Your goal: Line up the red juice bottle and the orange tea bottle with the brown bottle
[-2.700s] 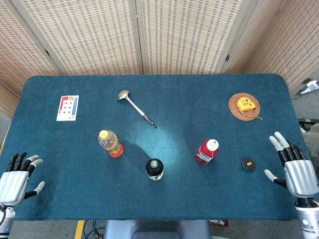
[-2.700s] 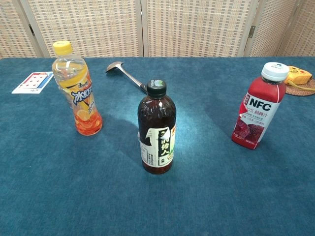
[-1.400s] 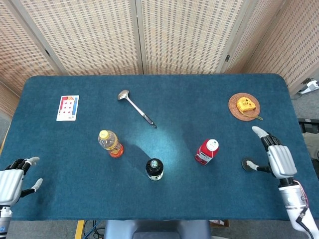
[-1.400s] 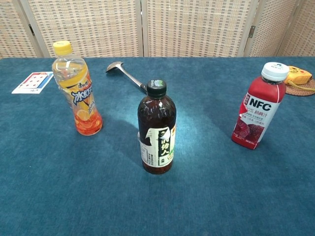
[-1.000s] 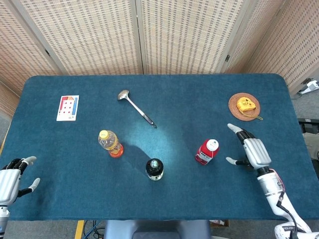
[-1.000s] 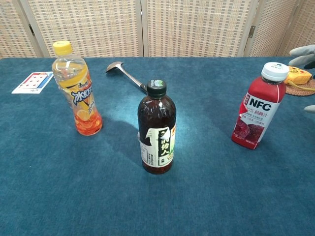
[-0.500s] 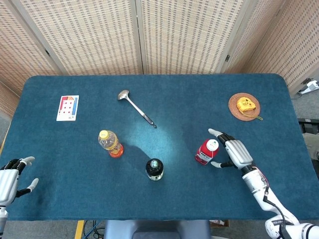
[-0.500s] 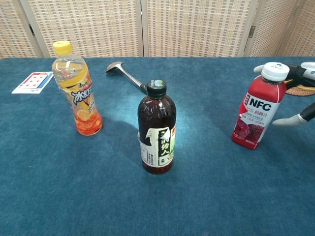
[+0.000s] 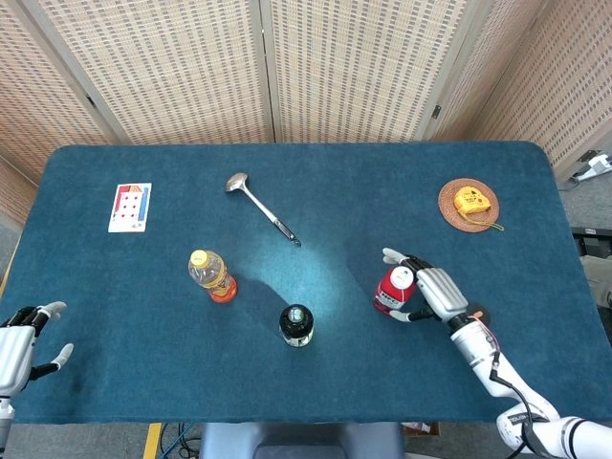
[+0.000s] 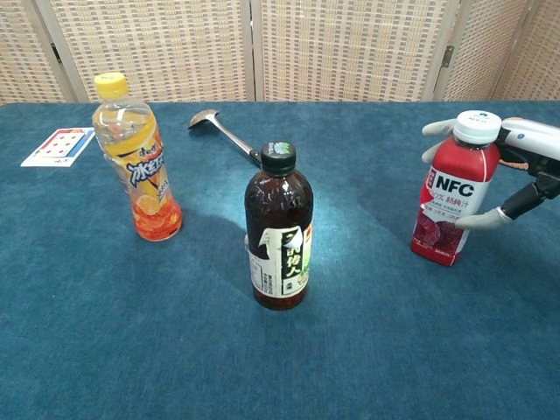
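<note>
On the right side of the blue surface, the right hand has swept in from the edge within the last 3 seconds and now wraps its fingers around the red juice bottle, grasping it; the bottle looks very slightly shifted, so the first move appears to be starting. The brown bottle stands mid-surface nearer the robot, and the orange tea bottle is untouched to its left, further back. The left hand idles at the near left edge, fingers apart, holding nothing. A ladle, a playing card, a small dark disc behind the right hand and a coaster with a yellow object lie clear of the path.
</note>
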`<state>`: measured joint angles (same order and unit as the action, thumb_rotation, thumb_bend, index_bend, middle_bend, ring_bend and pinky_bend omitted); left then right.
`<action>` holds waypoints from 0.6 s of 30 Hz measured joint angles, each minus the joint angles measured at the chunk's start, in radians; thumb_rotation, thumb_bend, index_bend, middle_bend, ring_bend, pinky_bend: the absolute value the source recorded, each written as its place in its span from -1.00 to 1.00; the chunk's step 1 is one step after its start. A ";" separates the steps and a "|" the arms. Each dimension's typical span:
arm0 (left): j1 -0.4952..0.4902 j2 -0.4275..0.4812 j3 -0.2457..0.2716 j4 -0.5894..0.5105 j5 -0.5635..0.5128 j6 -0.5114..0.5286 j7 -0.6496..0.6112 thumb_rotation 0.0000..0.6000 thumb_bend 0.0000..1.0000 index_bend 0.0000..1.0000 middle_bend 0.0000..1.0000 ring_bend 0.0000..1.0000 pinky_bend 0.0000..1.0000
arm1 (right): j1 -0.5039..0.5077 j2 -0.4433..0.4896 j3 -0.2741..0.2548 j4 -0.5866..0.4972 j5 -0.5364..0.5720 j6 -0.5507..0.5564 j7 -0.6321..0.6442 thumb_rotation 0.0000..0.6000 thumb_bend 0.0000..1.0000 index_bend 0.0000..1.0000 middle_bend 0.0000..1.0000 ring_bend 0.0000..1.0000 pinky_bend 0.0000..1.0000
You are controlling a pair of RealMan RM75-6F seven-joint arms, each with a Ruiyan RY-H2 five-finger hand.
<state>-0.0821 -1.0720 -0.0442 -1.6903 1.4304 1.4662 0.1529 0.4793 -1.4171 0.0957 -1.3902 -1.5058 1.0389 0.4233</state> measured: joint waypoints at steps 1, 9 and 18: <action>0.000 0.001 0.000 -0.001 -0.001 0.000 -0.001 1.00 -0.55 -0.03 -0.27 -0.49 -0.16 | 0.002 -0.003 -0.001 0.004 -0.001 0.000 0.005 1.00 -0.87 -0.65 -0.49 -0.62 -0.43; 0.001 0.004 0.000 -0.005 -0.003 -0.001 0.000 1.00 -0.56 -0.03 -0.27 -0.49 -0.16 | 0.008 -0.027 -0.012 0.040 -0.003 0.014 0.005 1.00 -0.87 -0.44 -0.21 -0.34 -0.23; 0.001 0.005 0.000 -0.007 -0.002 -0.002 0.001 1.00 -0.56 -0.03 -0.27 -0.49 -0.16 | -0.003 -0.041 -0.020 0.052 -0.021 0.071 -0.010 1.00 -0.87 -0.19 0.05 -0.05 -0.05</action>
<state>-0.0808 -1.0673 -0.0438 -1.6975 1.4282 1.4644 0.1541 0.4760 -1.4577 0.0754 -1.3381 -1.5264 1.1101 0.4132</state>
